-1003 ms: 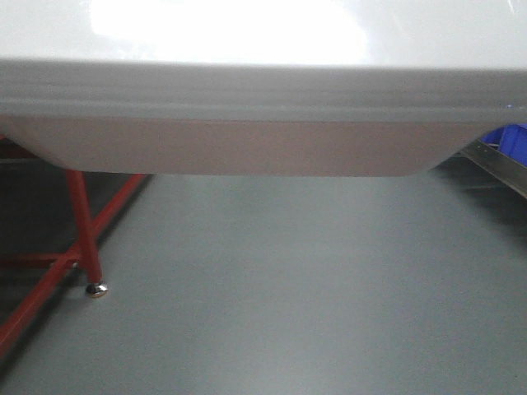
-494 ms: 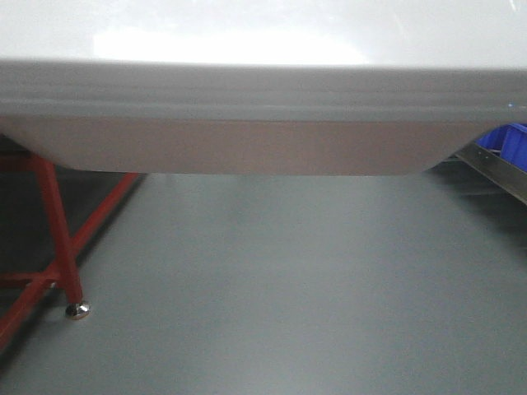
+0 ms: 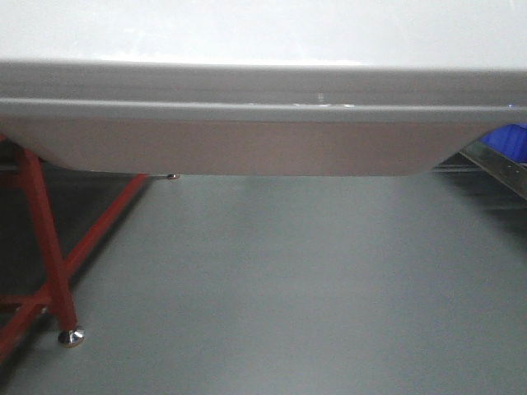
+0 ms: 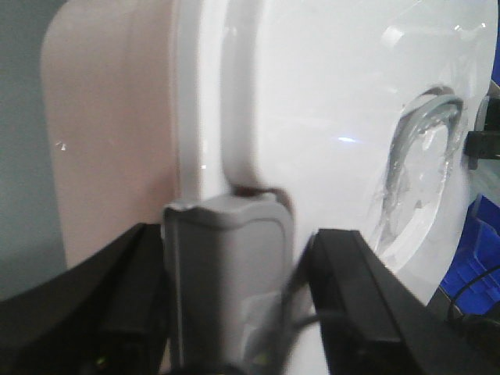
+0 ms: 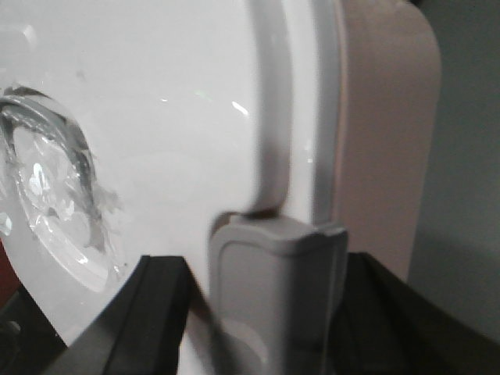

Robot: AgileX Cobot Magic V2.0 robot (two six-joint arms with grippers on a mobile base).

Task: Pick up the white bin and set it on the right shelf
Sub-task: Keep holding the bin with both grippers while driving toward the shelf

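The white bin [image 3: 247, 148] hangs clear of the grey floor [image 3: 288, 288], with nothing under its pinkish base. It fills the whole upper part of the front view, with its glossy lid above a ridged rim. It is carried at its two ends.

In the left wrist view, the left claw [image 4: 238, 234] has its black fingers [image 4: 351, 289] spread just wide enough to straddle the grey latch [image 4: 226, 273] on the end of the bin. The fingers sit close against the latch's sides, so the claw grips the bin there. The lid's recessed handle [image 4: 418, 172] shows further along the lid (its hollow looks scuffed and shiny).

The right claw [image 5: 262, 262] does the same at the other end. Its dark fingers [image 5: 164, 312] flank a matching grey clip [image 5: 273, 297] and clamp it, with the pinkish side wall beside the clip.

A red frame [image 3: 41, 239] stands on the floor at the left edge of the front view on a small metal foot [image 3: 70, 337]. At the right edge a blue crate [image 3: 512, 136] peeks out below the bin's rim, and a slanted metal rail [image 3: 498, 164] lies just under the crate.
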